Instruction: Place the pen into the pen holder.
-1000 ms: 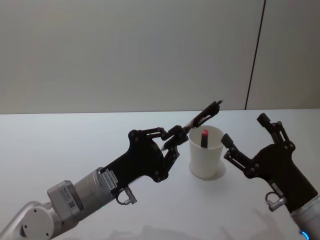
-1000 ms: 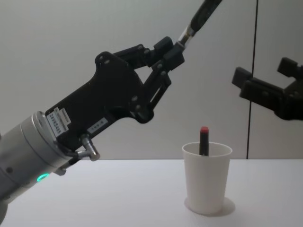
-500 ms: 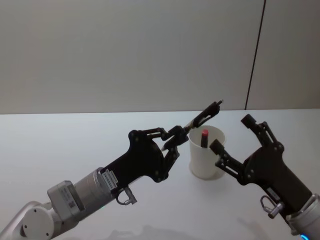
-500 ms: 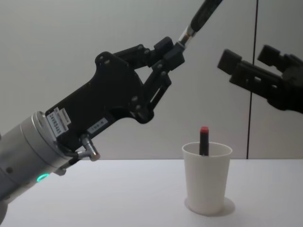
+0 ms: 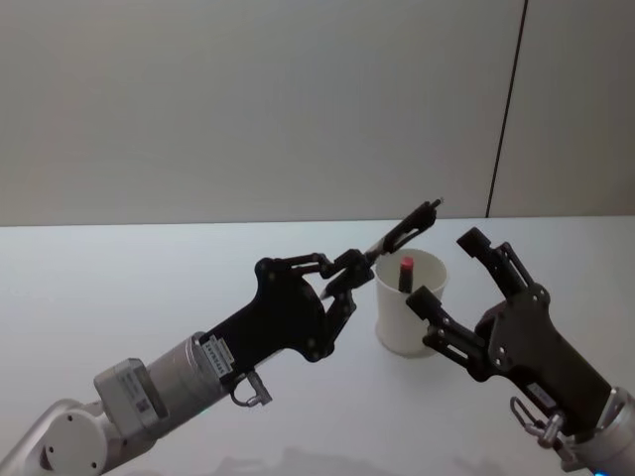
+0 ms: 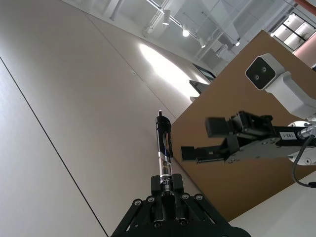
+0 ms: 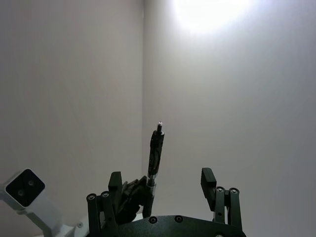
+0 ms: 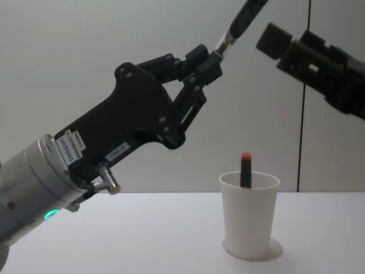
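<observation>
Pen (image 5: 407, 226) is hanging in mid-air above a white table (image 5: 149, 288), its lower end clamped between the closed fingers of the left gripper (image 5: 355, 268). The dark barrel is slanting upward and away toward the pale wall (image 5: 248, 99), with its tip pointing high. The left arm is reaching in from the robot's left, holding the pen just above and to the left of the pen holder (image 5: 407, 317), outside the cup.

The pen holder, a plain white paper cup, is standing upright on the table between the two arms. A red-tipped pen (image 5: 406, 273) is leaning inside it, its red end poking above the rolled rim.

On the robot's right, the right gripper (image 8: 293, 40) is hovering with its fingers spread wide apart and nothing between them. From the chest view it is sitting high above the cup, close to the raised end of the held pen but not touching it. From the head view it is showing just in front and to the right of the cup.
</observation>
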Robot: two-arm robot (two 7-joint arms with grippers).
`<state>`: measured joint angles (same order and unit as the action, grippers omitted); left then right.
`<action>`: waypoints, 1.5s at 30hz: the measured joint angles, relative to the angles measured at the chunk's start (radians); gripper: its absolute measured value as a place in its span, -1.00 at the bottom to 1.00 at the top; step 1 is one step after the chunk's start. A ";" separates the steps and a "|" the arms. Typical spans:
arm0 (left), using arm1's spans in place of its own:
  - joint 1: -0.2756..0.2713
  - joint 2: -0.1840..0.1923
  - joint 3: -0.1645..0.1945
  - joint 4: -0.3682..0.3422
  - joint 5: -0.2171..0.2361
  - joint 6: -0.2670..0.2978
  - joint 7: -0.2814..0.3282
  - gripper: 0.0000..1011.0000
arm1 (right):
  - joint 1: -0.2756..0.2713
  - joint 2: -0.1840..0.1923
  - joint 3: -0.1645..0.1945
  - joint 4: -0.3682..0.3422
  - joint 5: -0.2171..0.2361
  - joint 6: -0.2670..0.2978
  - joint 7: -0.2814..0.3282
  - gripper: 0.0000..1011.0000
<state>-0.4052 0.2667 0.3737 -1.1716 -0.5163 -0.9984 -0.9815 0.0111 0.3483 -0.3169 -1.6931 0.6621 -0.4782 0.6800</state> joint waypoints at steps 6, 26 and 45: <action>0.000 0.000 0.000 0.000 0.000 0.000 0.000 -0.73 | 0.009 -0.010 -0.003 0.014 0.055 -0.010 0.042 0.98; 0.000 0.000 0.000 0.000 0.000 0.000 0.000 -0.73 | 0.070 -0.073 -0.016 0.088 0.182 -0.002 0.098 0.98; 0.000 0.000 0.000 0.000 0.000 0.000 0.000 -0.73 | 0.131 -0.128 -0.038 0.144 0.168 0.070 0.093 0.98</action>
<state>-0.4051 0.2667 0.3737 -1.1717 -0.5163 -0.9984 -0.9815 0.1426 0.2207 -0.3550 -1.5487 0.8305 -0.4081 0.7734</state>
